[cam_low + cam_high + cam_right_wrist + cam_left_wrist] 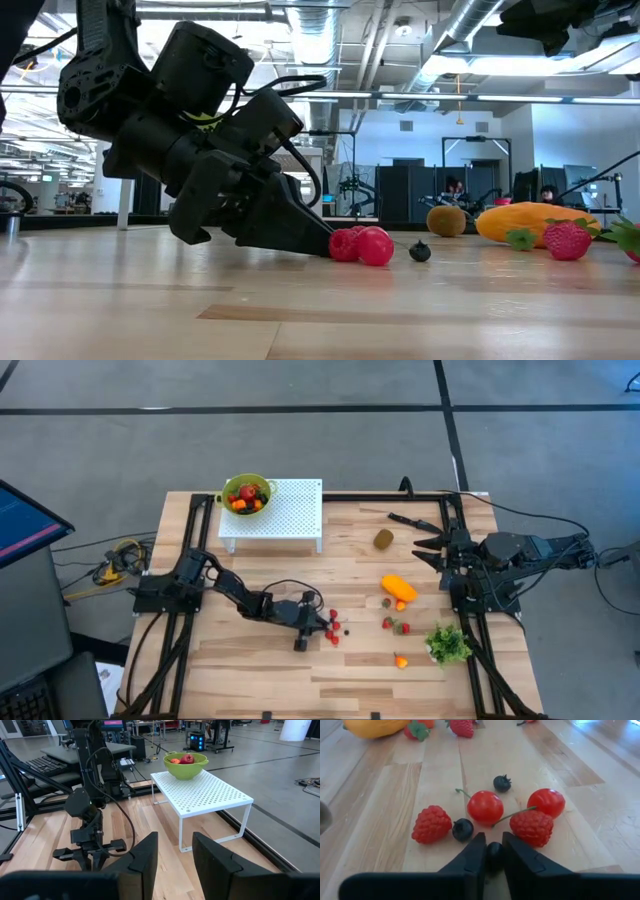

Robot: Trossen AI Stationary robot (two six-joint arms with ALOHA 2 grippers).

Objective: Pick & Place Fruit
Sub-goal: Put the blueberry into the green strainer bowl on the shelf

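The bench [300, 670] carries scattered fruit, and a green bowl [247, 493] on the white rack [285, 512] is the likely destination. The right end effector [175, 852] waits at its side, fingers apart and empty. The left end effector [494, 856] lies low among the berries, clamped on a small dark berry [494, 854], presumably for lifting.

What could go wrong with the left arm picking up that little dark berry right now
The left gripper pinches a tiny dark berry at its very fingertips, so it may pop out on lifting. A raspberry, another dark berry and a cherry tomato lie close ahead, so the fingers could nudge them rolling. The green bowl sits up on the white rack, a long carry.
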